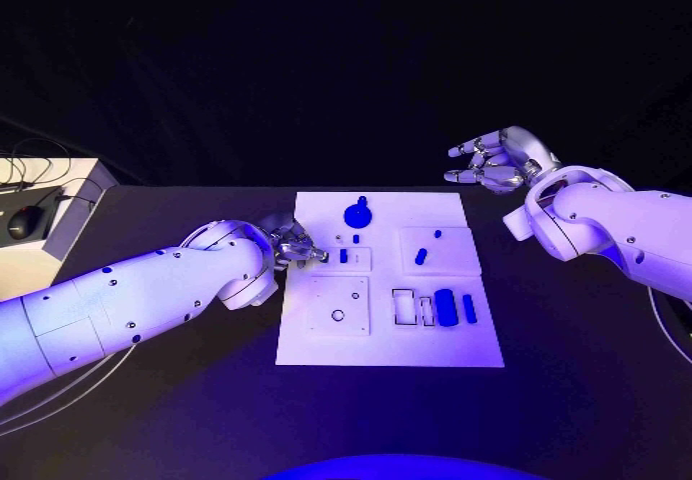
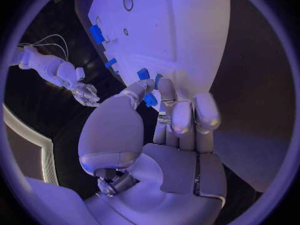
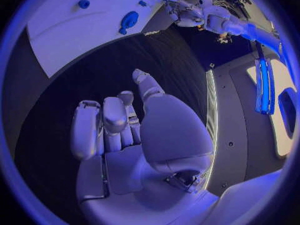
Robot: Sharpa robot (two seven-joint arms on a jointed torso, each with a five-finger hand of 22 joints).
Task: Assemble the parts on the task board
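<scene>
The white task board (image 1: 389,340) lies at the far edge of the black table. My left hand (image 1: 299,250) is at the board's left edge, and its thumb and a finger pinch a small blue part (image 2: 150,100). Just past the fingertips another small blue part (image 1: 343,256) stands in a square block. A round blue part (image 1: 356,214) lies at the board's far end, a short one (image 1: 421,256) right of centre, and two long ones (image 1: 457,306) beside empty slots. My right hand (image 1: 498,160) hangs raised beyond the board's far right corner, fingers apart, holding nothing.
A white box (image 1: 72,205) with a black mouse (image 1: 25,222) and cables stands at the table's left edge. A ring-shaped hole (image 1: 338,316) marks the board's near left block. Bare black table lies left, right and in front of the board.
</scene>
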